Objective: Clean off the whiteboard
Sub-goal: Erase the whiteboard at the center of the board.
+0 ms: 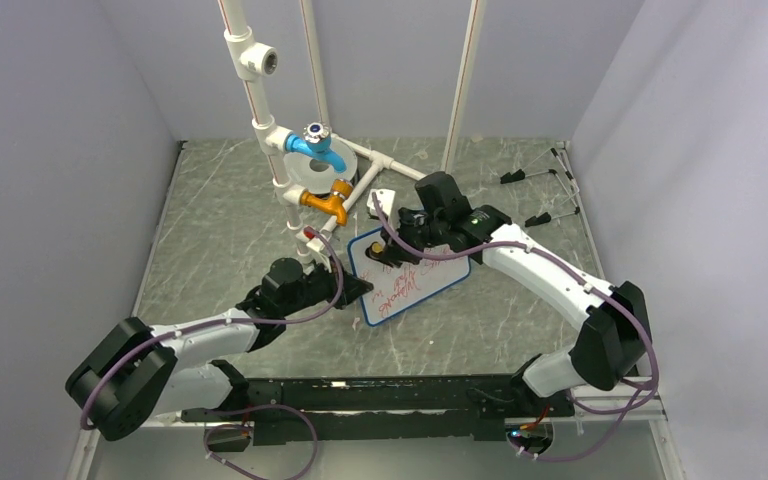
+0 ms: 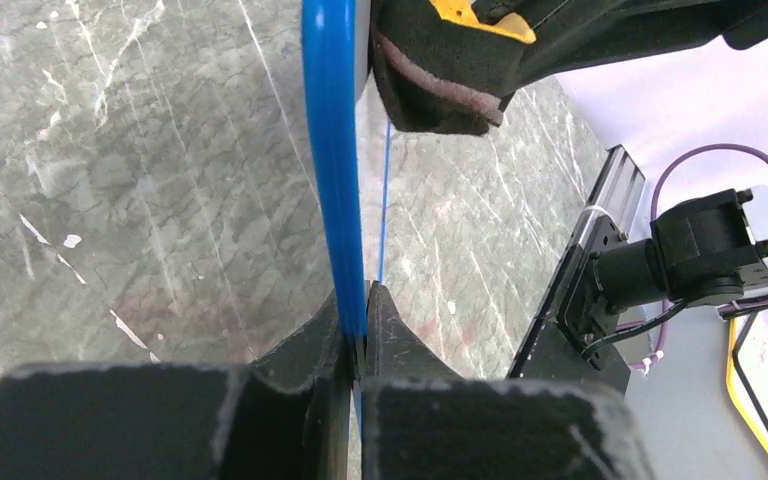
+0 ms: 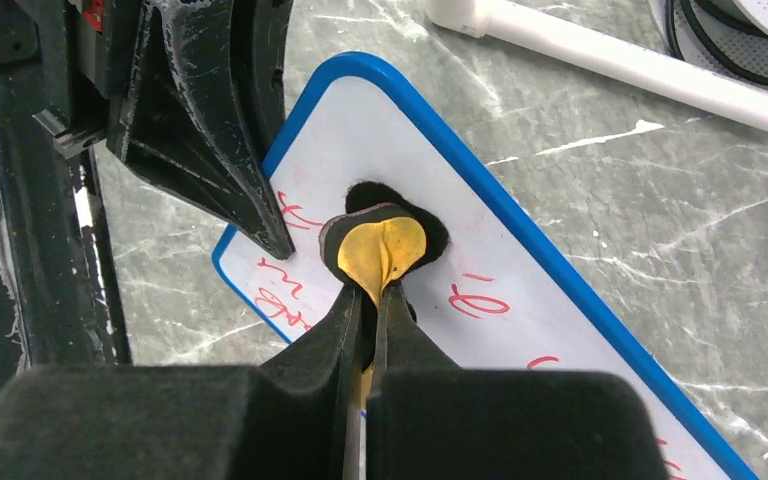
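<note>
The left gripper [image 2: 358, 310] pinches the whiteboard [image 3: 560, 330] by its rim; the right gripper [image 3: 368, 300] clamps a yellow eraser [image 3: 380, 245] against it. Hard wiping could twist the board loose.

The whiteboard [image 1: 415, 285] is white, blue-rimmed (red-scrawled too).

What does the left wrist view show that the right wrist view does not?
Only the left wrist view: the whiteboard edge-on in the left claw, and a purple cable. Only the right wrist view: red handwriting on its face, and a white pipe. Both: the blue rim and the eraser held by the right claw.
</note>
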`<state>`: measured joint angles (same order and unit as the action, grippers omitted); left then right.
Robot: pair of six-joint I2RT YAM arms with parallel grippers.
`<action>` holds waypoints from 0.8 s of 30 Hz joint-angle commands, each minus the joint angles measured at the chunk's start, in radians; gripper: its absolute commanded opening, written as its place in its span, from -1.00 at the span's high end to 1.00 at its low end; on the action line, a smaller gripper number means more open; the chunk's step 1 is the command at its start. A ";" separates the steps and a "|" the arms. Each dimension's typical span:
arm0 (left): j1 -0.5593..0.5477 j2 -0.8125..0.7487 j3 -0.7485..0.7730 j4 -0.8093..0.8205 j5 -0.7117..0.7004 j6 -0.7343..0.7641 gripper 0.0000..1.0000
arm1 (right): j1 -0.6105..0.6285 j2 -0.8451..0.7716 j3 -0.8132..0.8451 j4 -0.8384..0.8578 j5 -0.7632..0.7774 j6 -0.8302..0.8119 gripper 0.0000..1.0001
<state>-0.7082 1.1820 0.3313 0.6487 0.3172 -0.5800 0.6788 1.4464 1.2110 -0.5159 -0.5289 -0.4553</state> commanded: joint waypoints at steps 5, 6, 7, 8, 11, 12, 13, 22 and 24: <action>-0.034 0.026 0.026 0.057 0.138 0.037 1.00 | 0.075 -0.004 -0.003 0.044 -0.003 -0.045 1.00; -0.035 0.025 0.025 0.056 0.135 0.039 1.00 | 0.087 0.001 -0.001 0.042 -0.004 -0.048 1.00; -0.036 0.021 0.023 0.052 0.130 0.039 1.00 | 0.094 0.006 -0.001 0.042 -0.006 -0.050 1.00; -0.036 0.017 0.023 0.049 0.127 0.040 1.00 | 0.093 0.008 0.000 0.043 0.001 -0.049 1.00; -0.037 0.011 0.034 0.034 0.128 0.048 1.00 | 0.059 -0.006 0.002 0.052 0.053 -0.043 1.00; -0.036 0.013 0.039 0.030 0.129 0.054 1.00 | 0.038 -0.013 0.003 0.053 0.049 -0.039 1.00; -0.036 0.015 0.046 0.023 0.129 0.060 1.00 | 0.018 -0.019 -0.001 0.056 0.045 -0.035 1.00; -0.036 0.042 0.036 0.091 0.130 0.041 1.00 | 0.028 0.001 0.011 0.016 -0.097 -0.023 1.00; -0.036 0.042 0.034 0.097 0.127 0.034 1.00 | 0.070 0.018 0.032 -0.006 -0.103 -0.027 1.00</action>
<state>-0.7197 1.2232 0.3473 0.6704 0.3550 -0.5766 0.6933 1.4384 1.2060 -0.5301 -0.6010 -0.4717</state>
